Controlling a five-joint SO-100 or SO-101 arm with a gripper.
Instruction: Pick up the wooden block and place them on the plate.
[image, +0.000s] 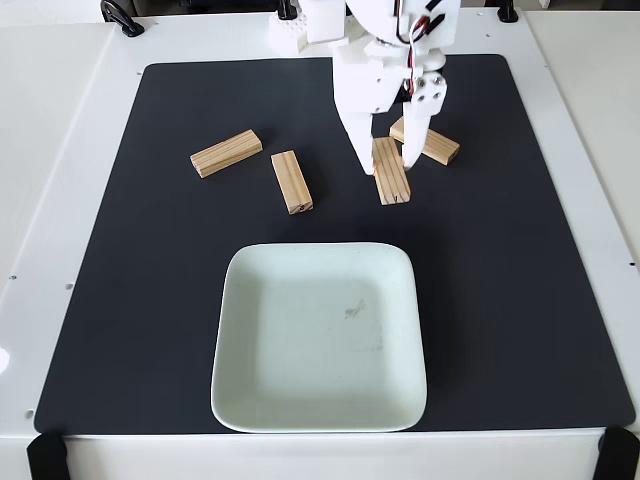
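Observation:
Four wooden blocks are on or just over the black mat beyond the plate, a pale mint square dish with nothing on it, near the front. One block is at the left and another sits beside it. A third block lies lengthwise between the two white fingers of my gripper, which is closed on its far end, low over the mat. The fourth block lies just behind and to the right, partly hidden by one finger.
The black mat covers most of the white table. The arm's white base stands at the far edge in the middle. Black clamps sit at the table's corners.

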